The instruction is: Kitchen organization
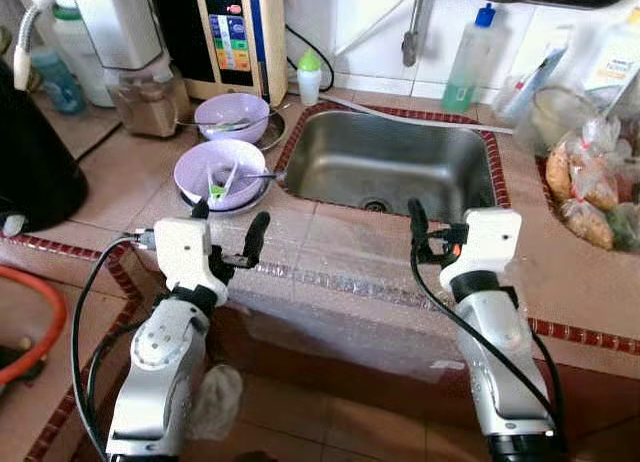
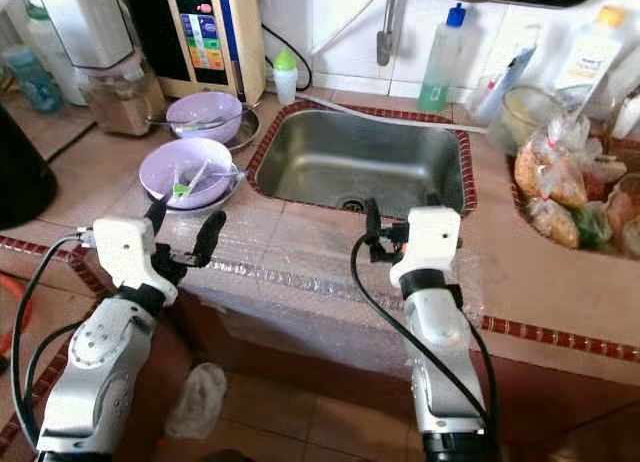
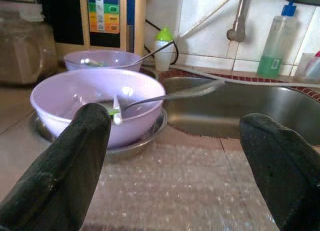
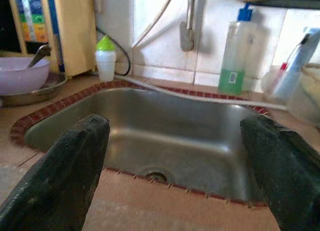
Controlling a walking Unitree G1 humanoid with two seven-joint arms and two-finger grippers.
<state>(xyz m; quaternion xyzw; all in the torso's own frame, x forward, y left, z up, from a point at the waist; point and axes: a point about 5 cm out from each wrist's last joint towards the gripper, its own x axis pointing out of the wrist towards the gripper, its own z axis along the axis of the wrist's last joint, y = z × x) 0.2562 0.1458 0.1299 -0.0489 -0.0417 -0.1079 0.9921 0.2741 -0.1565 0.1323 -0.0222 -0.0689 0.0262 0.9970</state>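
While both arms reach over the counter's front edge, the near bowl [image 1: 220,172] sits left of centre in the left eye frame, on a metal plate [image 3: 145,141] just left of the sink [image 1: 390,167]. It is pale lilac, round and glossy, with a spoon [image 3: 170,94] lying in it; the spoon's long axis runs across the frame, its handle pointing right over the rim toward the sink. Something small and green lies in the bowl beside the spoon. A second lilac bowl [image 1: 232,115] stands behind it, higher in the frame, close but apart, also on a metal plate with a utensil across it.

Just below the near bowl, the left gripper [image 1: 228,225] hovers with fingers spread wide, holding nothing. At centre right of the frame, the right gripper [image 4: 175,171] hangs at the sink's front rim, its fingers also spread apart and empty.

Between the grippers and the bowls lies a bare strip of counter [image 1: 330,252] under bubbled plastic. A red tile border edges the sink and the counter front. A dark pot [image 1: 35,152] crowds the far left, a water machine [image 1: 235,32] the upper left, and bagged food [image 1: 590,187] the right edge
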